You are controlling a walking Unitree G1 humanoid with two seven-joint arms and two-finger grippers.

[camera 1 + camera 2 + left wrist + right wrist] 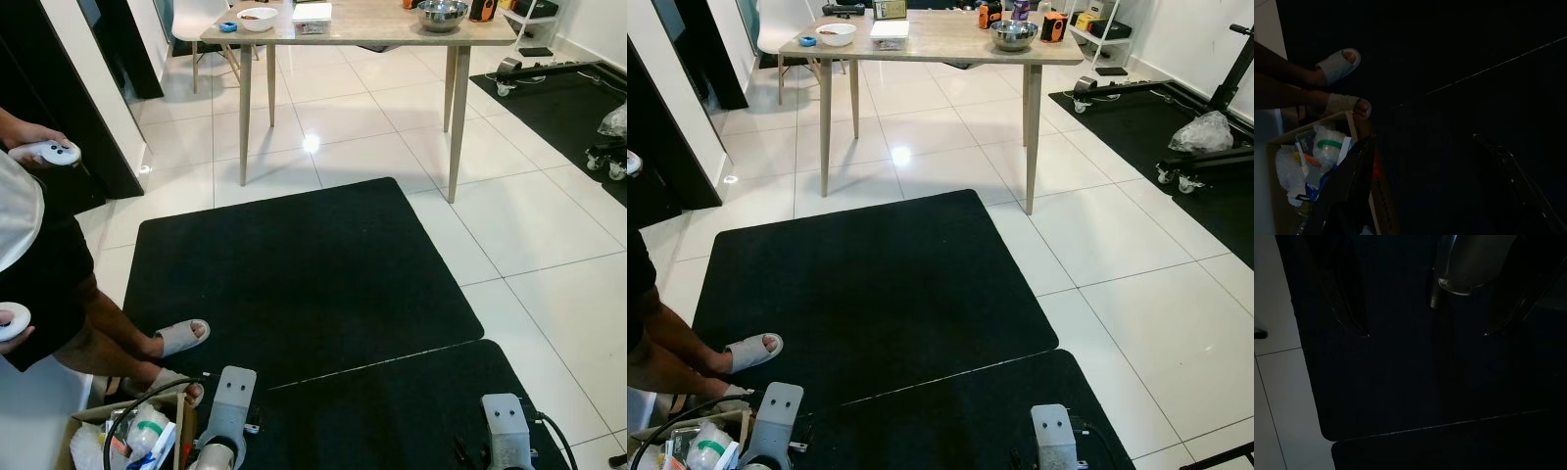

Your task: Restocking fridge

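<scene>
A cardboard box (90, 438) with plastic-wrapped groceries and a bottle with a green band (1328, 145) stands on the floor at my lower left, beside my left arm (227, 416). In the dark left wrist view my left gripper (1424, 138) hangs open over the black mat, one finger (1349, 186) right next to the box. My right arm (506, 431) hangs at the lower right. Its gripper (1426, 335) is open over the mat, with nothing between the fingers.
A person stands close on my left in grey slippers (181, 338), with a white controller (44, 152) in each hand. Two black mats (294, 274) cover the tiled floor ahead. A wooden table (362, 34) with bowls stands farther off, and wheeled exercise gear (1195, 147) to the right.
</scene>
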